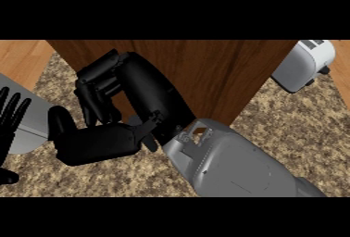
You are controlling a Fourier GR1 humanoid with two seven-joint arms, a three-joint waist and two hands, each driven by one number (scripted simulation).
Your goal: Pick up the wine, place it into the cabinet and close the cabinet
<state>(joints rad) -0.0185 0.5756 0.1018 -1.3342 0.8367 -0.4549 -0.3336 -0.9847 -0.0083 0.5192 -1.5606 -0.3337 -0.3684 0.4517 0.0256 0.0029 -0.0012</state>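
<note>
Cabinet door showed dark woodgrain, upper centre. Right hand curled before it, nothing visibly held; left hand rested straight-fingered, left edge.

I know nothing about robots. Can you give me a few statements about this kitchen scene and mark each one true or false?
1. The right hand is up against the brown wooden cabinet. True.
2. A wine bottle stands in plain sight on the counter. False: none shows in this view.
3. The left hand is at the view's left edge, fingers straight and pointing up. True.
4. The toaster sits at the lower left. False: it is at the upper right, beside the cabinet.
5. The counter is plain white. False: it is speckled brown and beige.
</note>
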